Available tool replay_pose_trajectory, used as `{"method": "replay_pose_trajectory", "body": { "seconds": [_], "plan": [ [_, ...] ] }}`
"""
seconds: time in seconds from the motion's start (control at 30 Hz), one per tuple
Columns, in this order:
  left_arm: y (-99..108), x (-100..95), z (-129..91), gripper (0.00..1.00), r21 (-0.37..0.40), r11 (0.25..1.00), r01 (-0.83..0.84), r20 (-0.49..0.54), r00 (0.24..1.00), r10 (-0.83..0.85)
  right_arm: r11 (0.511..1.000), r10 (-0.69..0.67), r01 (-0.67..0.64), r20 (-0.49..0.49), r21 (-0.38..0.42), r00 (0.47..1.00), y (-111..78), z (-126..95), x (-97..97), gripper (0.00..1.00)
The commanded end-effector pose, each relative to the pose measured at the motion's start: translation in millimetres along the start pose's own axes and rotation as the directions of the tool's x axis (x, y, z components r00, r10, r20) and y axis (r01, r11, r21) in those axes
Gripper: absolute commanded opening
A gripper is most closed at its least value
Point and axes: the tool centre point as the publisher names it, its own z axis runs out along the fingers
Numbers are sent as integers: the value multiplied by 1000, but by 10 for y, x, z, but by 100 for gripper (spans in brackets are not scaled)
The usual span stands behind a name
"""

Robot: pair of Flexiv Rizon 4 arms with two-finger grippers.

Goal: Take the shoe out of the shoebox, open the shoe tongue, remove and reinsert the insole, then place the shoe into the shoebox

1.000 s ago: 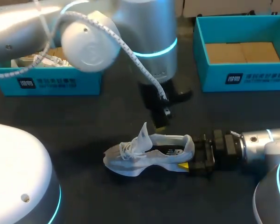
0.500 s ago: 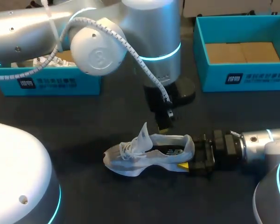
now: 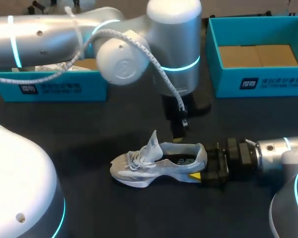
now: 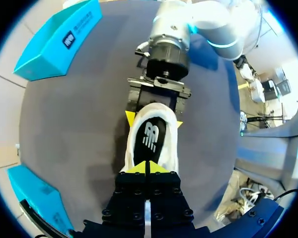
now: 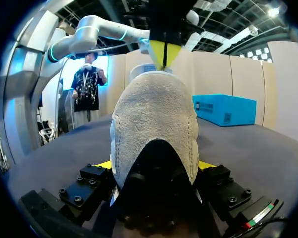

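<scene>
Jabbing the black insole (image 4: 150, 140) with the clenched left pincer (image 4: 146, 167) could wrench the pale grey mesh sneaker (image 3: 149, 168) from the right pincer (image 3: 201, 162) gripping its heel

Surface: a dark, matte tabletop (image 3: 89, 144) that spans the whole head view.
Far left: the left teal shoebox (image 3: 49, 89) sits flat on the surface at its far edge, long side wall with a black label facing the camera.
Far right: the right teal shoebox (image 3: 258, 82) also sits flat at the far edge, open on top, with a brown cardboard floor inside.
Near middle: a white sneaker (image 3: 154, 166) stands upright on its sole, toe toward the left side, heel toward the right, tongue raised.
Spacing: the sneaker is well apart from both shoeboxes, with bare surface between them.
</scene>
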Motion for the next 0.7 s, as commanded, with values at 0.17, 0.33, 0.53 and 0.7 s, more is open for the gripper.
{"method": "replay_pose_trajectory", "body": {
  "seconds": [0.17,0.33,0.53,0.7],
  "plan": [
    [-29,-25,259,0,-24,997,-67,-83,994,65,1000,0,0,0,5,1000,14,0,6,0],
    [-29,-25,259,0,-24,997,-67,-83,994,65,1000,0,0,0,5,1000,14,0,6,0],
    [-54,-7,294,0,-29,997,-72,-91,993,69,1000,0,0,0,5,1000,14,0,6,0],
    [-31,40,436,0,-27,995,-100,-98,990,97,1000,0,0,0,5,1000,14,0,6,0]
  ]
}}
